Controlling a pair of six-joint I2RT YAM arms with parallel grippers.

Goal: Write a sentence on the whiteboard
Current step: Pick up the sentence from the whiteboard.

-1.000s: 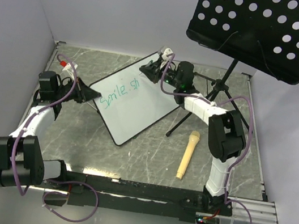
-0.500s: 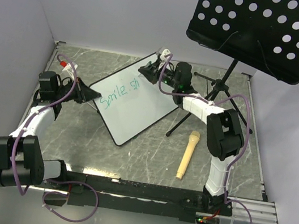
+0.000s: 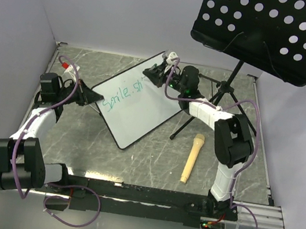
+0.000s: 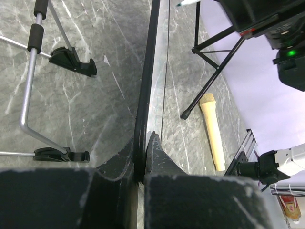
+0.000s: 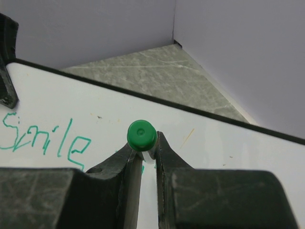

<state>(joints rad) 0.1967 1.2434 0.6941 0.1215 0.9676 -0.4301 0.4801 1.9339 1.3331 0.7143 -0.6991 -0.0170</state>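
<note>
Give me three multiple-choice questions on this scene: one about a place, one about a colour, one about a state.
1. Where is the microphone relative to the whiteboard? A on it; B on the table, to its right; C to its left.
2. What colour is the writing? A teal-green; B red; C black.
3. The left gripper is: A open; B shut on nothing; C shut on the whiteboard's edge.
Answers: B, it lies on bare table past the whiteboard; A, the strokes read green; C, its fingers pinch that edge.
</note>
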